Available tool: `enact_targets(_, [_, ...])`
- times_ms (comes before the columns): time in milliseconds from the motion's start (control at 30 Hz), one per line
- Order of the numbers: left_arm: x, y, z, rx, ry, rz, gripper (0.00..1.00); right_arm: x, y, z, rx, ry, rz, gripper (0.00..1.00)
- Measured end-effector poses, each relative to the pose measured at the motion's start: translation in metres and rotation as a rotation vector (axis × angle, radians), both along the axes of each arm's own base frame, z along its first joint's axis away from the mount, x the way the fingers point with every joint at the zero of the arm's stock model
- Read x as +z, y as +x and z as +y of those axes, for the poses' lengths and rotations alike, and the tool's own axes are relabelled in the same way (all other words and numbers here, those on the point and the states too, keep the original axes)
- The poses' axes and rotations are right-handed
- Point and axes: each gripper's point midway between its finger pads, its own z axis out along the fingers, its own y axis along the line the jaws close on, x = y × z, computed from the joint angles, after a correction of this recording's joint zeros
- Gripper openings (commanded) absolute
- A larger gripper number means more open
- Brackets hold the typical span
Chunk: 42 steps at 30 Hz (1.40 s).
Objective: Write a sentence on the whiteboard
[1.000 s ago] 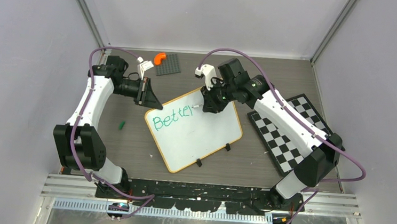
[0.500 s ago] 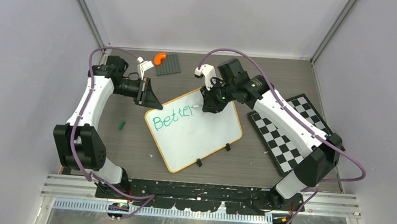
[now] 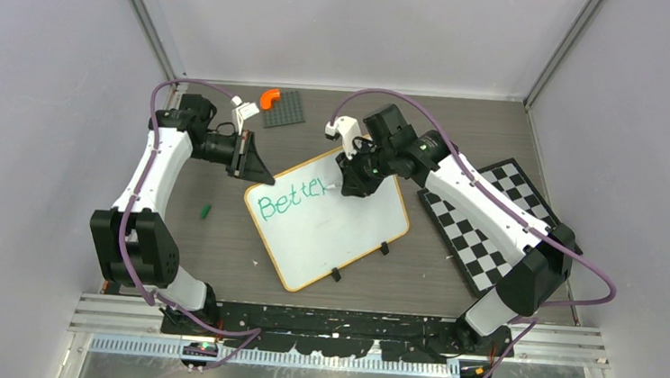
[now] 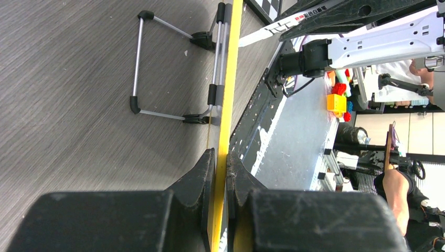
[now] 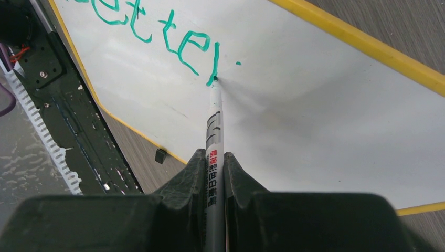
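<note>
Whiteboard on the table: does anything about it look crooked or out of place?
Yes. The whiteboard sits turned at an angle to the table edges, its far left corner pinched by the left gripper, so the green writing slants. A small green piece lies loose to its left.

Green sentence (image 3: 287,201), white whiteboard (image 3: 337,234) rimmed yellow — checkerboard (image 3: 482,228) in black-and-white squares, table (image 3: 219,234) grey woodgrain.

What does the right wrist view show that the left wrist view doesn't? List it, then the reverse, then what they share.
Right wrist only: the whiteboard white face, the green sentence, and the marker tip touching its last stroke. Left wrist only: the left tool clamped on the board's edge, and a wire stand clipped to it. Both: the yellow rim, the marker, the wood-grain table.
</note>
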Motion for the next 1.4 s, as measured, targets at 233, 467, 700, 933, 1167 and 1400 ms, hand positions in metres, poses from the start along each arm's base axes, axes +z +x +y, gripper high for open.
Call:
enact_targets(233, [0.000,0.000,0.000,0.000,0.001,-0.001,0.00,0.000,0.003,0.000,-0.009,-0.006,-0.008,0.00])
enact_targets(467, [-0.001,0.000,0.000,0.001,0.004,-0.002,0.00,0.004,0.008,0.002,-0.012,-0.004,-0.012,0.00])
enact_targets(700, [-0.001,0.000,0.001,0.001,0.006,0.002,0.00,0.007,0.012,0.001,-0.021,0.001,-0.018,0.00])
enact_targets(933, [-0.001,0.000,0.001,0.002,0.007,0.004,0.00,0.010,0.018,-0.002,-0.038,0.006,-0.026,0.00])
enact_targets(1167, [-0.001,0.000,0.001,0.002,0.008,0.005,0.00,0.013,0.019,-0.003,-0.043,0.006,-0.032,0.00])
enact_targets(1400, [-0.001,-0.001,0.001,0.002,0.006,0.009,0.00,0.017,0.016,-0.002,-0.027,0.025,-0.017,0.00])
